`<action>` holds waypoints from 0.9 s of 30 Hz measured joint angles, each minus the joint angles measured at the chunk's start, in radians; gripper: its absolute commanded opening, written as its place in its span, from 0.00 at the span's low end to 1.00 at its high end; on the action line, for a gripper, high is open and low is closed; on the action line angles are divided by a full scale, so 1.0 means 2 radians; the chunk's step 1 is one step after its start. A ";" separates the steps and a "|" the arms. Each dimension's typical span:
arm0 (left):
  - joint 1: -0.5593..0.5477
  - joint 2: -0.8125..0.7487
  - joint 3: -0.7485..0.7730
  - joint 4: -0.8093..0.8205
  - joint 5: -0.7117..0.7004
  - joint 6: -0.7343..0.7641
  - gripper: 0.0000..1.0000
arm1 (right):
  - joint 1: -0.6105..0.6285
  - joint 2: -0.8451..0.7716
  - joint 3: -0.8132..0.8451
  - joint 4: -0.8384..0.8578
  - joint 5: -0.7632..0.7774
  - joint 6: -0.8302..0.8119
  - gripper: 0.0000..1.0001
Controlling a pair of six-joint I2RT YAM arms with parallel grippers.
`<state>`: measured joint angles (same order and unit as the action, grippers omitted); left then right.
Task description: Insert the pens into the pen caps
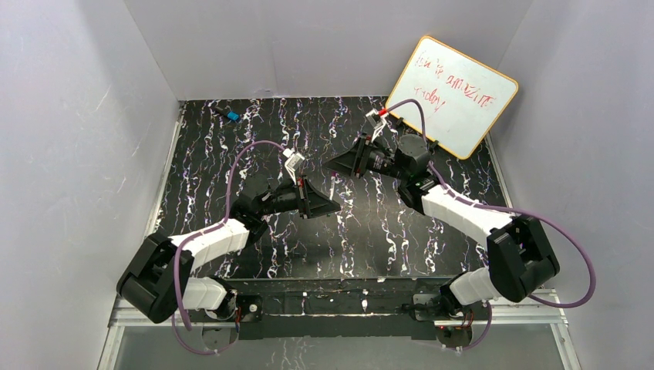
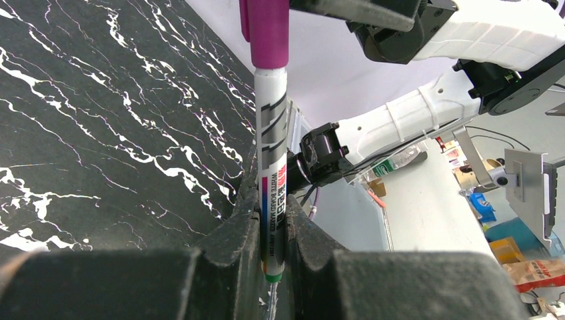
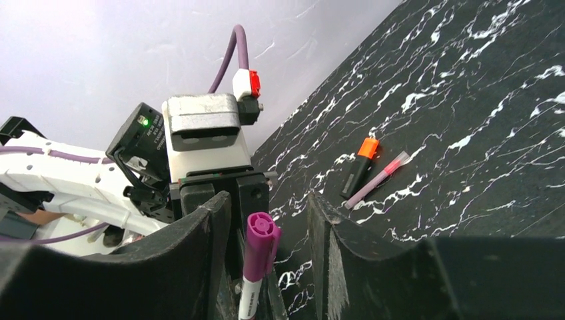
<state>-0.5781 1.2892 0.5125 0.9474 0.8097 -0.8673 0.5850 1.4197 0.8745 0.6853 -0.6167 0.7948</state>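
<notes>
Currently held: thin white marker [image 2: 272,133], lifted over the middle of the black, white-veined bench [image 1: 231,154].
Left claw [image 2: 272,217]: clamped on the white marker's lower barrel.
Magenta plastic cap [image 3: 261,243]: seated on the marker's far end.
Right claw [image 3: 270,203]: fingers apart, one on each side of the magenta cap.
Short thick black marker [image 3: 353,180], orange at one end: lying on the bench.
Thin pink marker [image 3: 376,179]: lying just beside it.
</notes>
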 measured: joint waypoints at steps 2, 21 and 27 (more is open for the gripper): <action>0.000 0.001 0.000 0.001 0.000 0.000 0.00 | 0.000 -0.006 0.000 0.000 0.008 -0.003 0.53; 0.000 0.005 -0.001 0.004 0.000 0.000 0.00 | 0.000 -0.014 0.008 -0.015 0.008 -0.019 0.36; 0.000 0.005 -0.004 0.007 0.000 0.001 0.00 | -0.001 -0.012 0.011 -0.039 -0.001 -0.020 0.01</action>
<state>-0.5785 1.2995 0.5049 0.9619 0.8093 -0.8658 0.5838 1.3960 0.8967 0.6075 -0.6189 0.7544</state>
